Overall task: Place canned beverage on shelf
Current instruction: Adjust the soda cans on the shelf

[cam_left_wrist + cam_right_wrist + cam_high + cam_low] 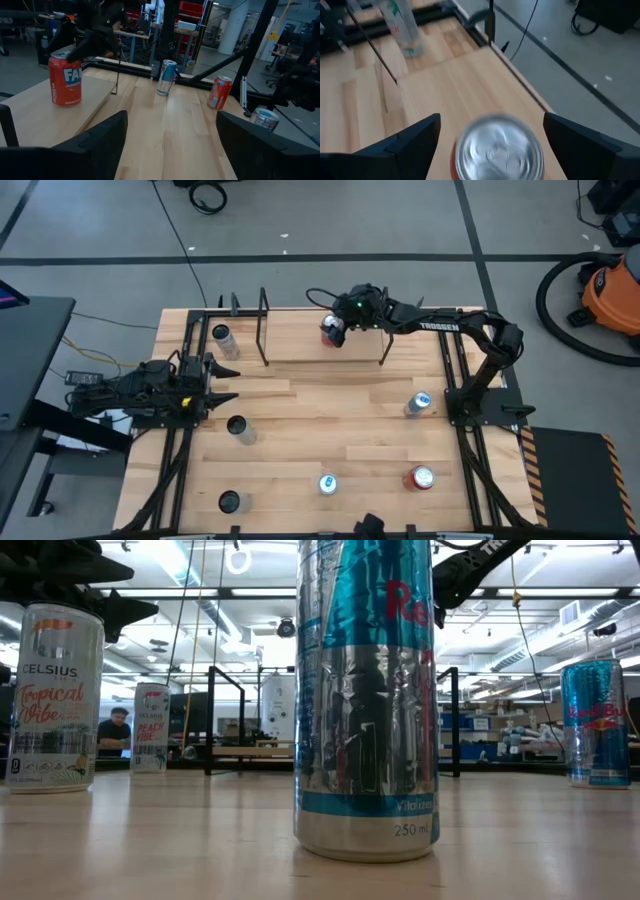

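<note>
The left gripper (228, 383) waits at the tabletop's (330, 430) left edge, fingers (95, 145) spread with nothing between them. On the shelf (300, 340) board stands the red can (331, 331), upright. The right gripper (338, 330) hovers above it, fingers (415, 135) released on either side, apart from the can.

Red can (497, 150) label cut off, top blurred

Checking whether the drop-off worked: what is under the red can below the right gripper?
The red can stands upright on the shelf board, between the open right gripper fingers. The can hides the board directly beneath it.
</note>
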Available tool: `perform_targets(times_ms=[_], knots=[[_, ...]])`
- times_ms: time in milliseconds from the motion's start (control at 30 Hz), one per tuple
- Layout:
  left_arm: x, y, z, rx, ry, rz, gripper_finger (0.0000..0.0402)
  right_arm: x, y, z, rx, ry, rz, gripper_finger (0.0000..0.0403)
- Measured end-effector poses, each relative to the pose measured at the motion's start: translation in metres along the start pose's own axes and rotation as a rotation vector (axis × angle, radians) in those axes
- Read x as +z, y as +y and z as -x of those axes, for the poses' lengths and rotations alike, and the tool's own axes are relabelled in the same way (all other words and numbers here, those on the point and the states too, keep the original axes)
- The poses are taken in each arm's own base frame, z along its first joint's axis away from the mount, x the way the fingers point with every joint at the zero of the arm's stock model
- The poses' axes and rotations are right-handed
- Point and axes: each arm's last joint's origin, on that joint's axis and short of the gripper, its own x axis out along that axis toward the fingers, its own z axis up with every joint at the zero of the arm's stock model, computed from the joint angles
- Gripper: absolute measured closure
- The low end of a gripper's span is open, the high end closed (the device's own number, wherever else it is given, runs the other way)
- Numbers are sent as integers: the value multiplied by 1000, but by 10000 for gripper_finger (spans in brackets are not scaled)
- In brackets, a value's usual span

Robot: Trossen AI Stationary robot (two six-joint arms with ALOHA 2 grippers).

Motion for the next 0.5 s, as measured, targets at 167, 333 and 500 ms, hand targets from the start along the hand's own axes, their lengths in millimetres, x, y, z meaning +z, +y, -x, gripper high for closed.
perform_targets(times_ms=[167,333,500], knots=[[0,0,0,0,0,0,92,8,0,1,0,-33,2,37],[0,0,0,0,0,0,92,20,1,4,2,-67,4,37],[0,0,0,0,0,0,92,32,6,9,12,-67,13,37]])
